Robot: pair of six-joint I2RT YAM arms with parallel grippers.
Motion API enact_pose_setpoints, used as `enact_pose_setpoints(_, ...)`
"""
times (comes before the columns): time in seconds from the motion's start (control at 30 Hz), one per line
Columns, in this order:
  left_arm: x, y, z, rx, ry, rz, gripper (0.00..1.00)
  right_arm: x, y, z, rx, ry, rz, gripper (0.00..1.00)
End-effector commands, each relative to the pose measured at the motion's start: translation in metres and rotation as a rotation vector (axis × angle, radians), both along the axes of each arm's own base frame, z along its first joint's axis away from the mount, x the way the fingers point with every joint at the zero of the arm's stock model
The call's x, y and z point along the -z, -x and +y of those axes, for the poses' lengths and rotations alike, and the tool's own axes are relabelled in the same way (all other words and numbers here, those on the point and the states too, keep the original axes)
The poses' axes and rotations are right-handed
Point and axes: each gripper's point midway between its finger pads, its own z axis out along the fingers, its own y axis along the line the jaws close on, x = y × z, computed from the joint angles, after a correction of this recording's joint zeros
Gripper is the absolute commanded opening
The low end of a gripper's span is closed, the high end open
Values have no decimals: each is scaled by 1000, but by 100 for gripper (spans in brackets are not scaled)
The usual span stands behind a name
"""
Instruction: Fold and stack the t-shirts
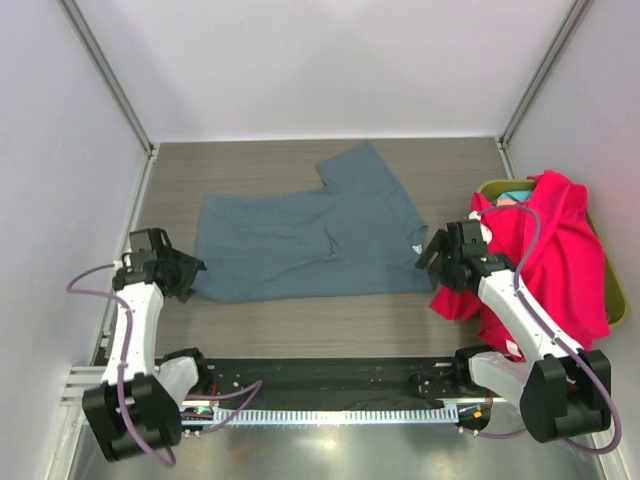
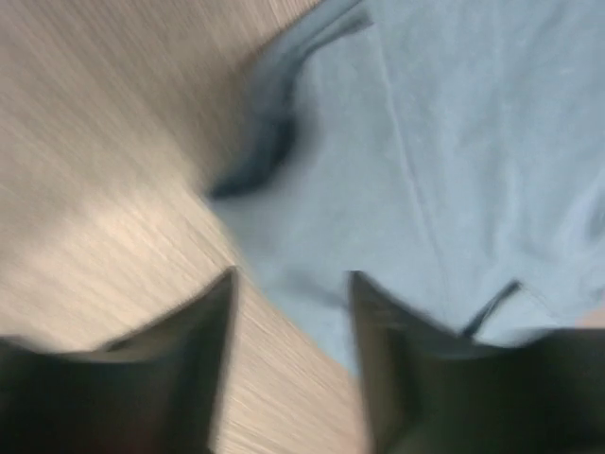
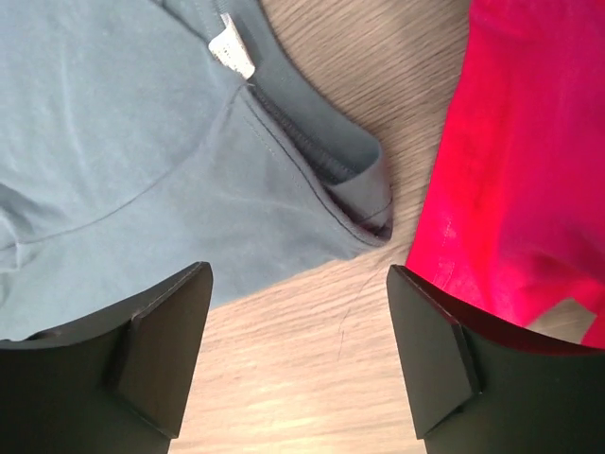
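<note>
A slate grey-blue t-shirt [image 1: 305, 235] lies spread on the wooden table, a sleeve pointing to the back and a small white neck label [image 1: 414, 247] at its right edge. My left gripper [image 1: 188, 275] is open at the shirt's near left corner; the blurred left wrist view shows its fingers [image 2: 388, 350] astride the shirt's edge [image 2: 397, 170]. My right gripper [image 1: 433, 252] is open and empty beside the collar [image 3: 350, 180], between it and a bright pink-red t-shirt [image 1: 555, 255] that hangs over the bin and also shows in the right wrist view [image 3: 529, 161]. Something teal [image 1: 517, 194] shows in the bin.
An olive-green bin [image 1: 610, 285] stands at the right edge under the pink-red shirt. Grey walls close off the left, back and right. A black rail with cables [image 1: 330, 385] runs along the near edge between the arm bases.
</note>
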Motion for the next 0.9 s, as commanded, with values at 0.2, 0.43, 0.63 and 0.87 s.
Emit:
enact_pose_setpoints(0.2,-117,3,14,136,-218,-235,80,-95,-95,18,-192,80,-200,81)
enact_pose_setpoints(0.43,-111,5,12,379,-350,-140,77,-116,-259,55,-323,157,-272,80)
enact_pose_setpoints(0.63,-96,3,16,377,-443,-145,78,-120,-376,77,-361,205,-431,80)
enact_pose_setpoints(0.87,-86,2,14,377,-451,-149,77,-62,-452,96,-332,184,-594,88)
